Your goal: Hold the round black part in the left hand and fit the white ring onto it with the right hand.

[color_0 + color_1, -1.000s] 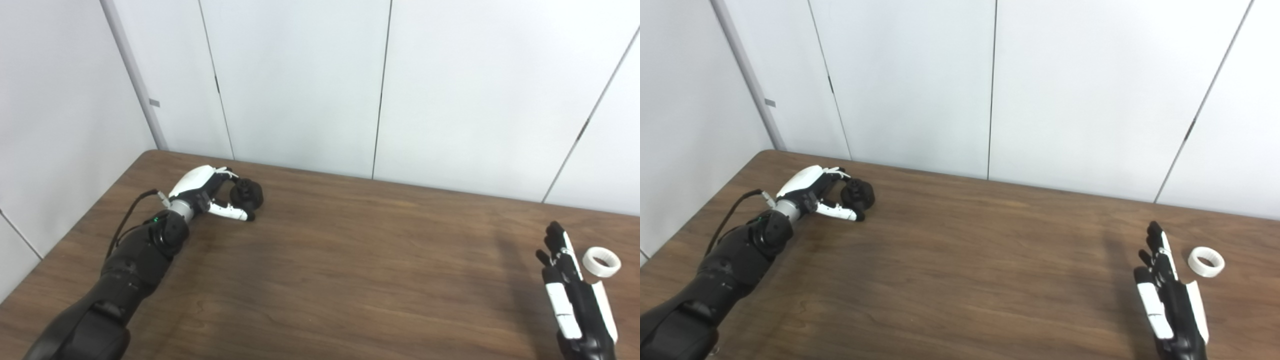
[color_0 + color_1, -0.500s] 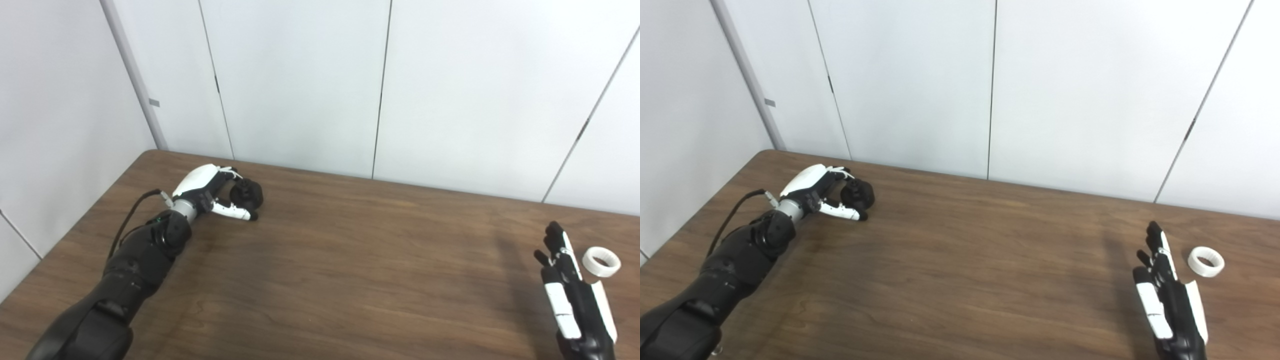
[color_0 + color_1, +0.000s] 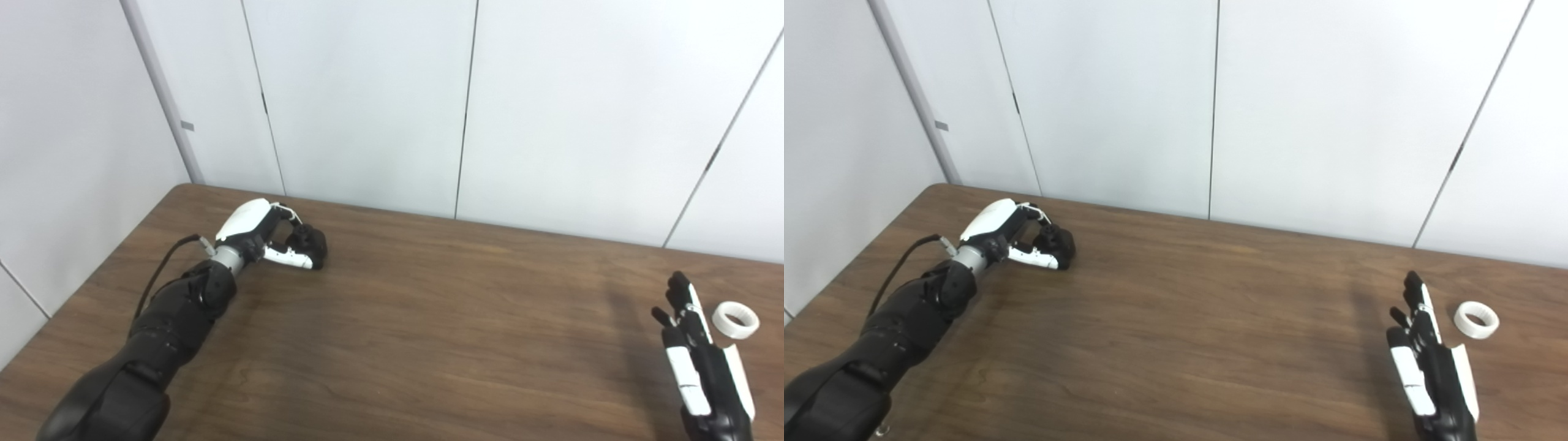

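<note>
The round black part (image 3: 312,241) lies at the far left of the brown table (image 3: 429,318). My left hand (image 3: 269,236) wraps it, fingers curled over its top and the white thumb pressed along its near side, so the hand is shut on it. The white ring (image 3: 735,319) lies flat on the table at the far right. My right hand (image 3: 698,355) is just left of the ring and nearer to me, open with its fingers stretched out. It does not touch the ring.
White wall panels (image 3: 367,104) rise straight behind the table's far edge. A black cable (image 3: 165,263) loops from my left wrist. The table's left edge runs close to my left forearm.
My left hand's fingers have curled tighter over the black part, and hand and part have shifted slightly right. The right hand and the ring have stayed put.
</note>
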Motion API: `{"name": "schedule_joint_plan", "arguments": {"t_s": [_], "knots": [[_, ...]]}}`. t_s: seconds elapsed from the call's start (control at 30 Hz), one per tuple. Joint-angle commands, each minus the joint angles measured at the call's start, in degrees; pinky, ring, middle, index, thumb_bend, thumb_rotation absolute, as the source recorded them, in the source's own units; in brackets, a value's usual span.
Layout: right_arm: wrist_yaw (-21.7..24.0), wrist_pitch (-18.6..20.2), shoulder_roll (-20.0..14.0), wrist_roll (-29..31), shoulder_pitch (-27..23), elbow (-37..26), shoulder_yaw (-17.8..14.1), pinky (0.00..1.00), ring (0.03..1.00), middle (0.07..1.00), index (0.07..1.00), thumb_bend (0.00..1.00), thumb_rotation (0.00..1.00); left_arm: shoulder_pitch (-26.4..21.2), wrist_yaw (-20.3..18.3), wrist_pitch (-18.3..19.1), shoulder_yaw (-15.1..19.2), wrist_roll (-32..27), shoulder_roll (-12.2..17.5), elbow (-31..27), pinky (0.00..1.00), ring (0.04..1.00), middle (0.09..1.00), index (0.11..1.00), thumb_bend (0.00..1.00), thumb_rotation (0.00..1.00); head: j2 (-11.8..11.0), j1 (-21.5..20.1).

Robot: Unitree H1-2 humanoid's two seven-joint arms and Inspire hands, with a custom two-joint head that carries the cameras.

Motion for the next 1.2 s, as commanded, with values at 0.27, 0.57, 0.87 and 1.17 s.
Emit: {"name": "schedule_joint_plan", "arguments": {"t_s": [0.27, 0.57, 0.87, 1.17], "knots": [[-0.2, 0.2, 1.8, 1.1, 3.0, 0.9, 0.5, 0.93, 1.000, 1.000, 1.000, 0.51, 0.89, -1.8, -0.2, -3.1, 0.3, 0.0, 2.7, -4.0, 1.00, 0.933, 0.742, 0.482, 0.52, 0.05, 0.5, -0.6], [0.1, 2.3, 2.1, 1.6, 3.3, -4.0, 0.5, 0.97, 1.000, 1.000, 1.000, 0.50, 0.86, 3.0, -2.5, -4.5, -1.6, 3.8, 2.4, -17.4, 1.00, 0.944, 0.743, 0.482, 0.52, 0.06, 1.4, -2.5], [0.0, 4.9, 1.8, 1.5, 2.2, -9.1, 0.3, 1.00, 1.000, 1.000, 1.000, 0.55, 0.88, 8.1, -5.1, -5.4, -3.8, 7.8, -0.3, -31.6, 1.00, 0.979, 0.749, 0.481, 0.52, 0.06, 2.7, -5.4], [0.4, 8.2, 1.6, 1.1, 1.5, -15.4, 0.5, 1.00, 1.000, 1.000, 1.000, 0.49, 0.90, 12.1, -7.0, -6.4, -6.5, 9.3, -3.9, -39.3, 1.00, 0.977, 0.751, 0.480, 0.52, 0.06, 3.4, -8.2]]}}
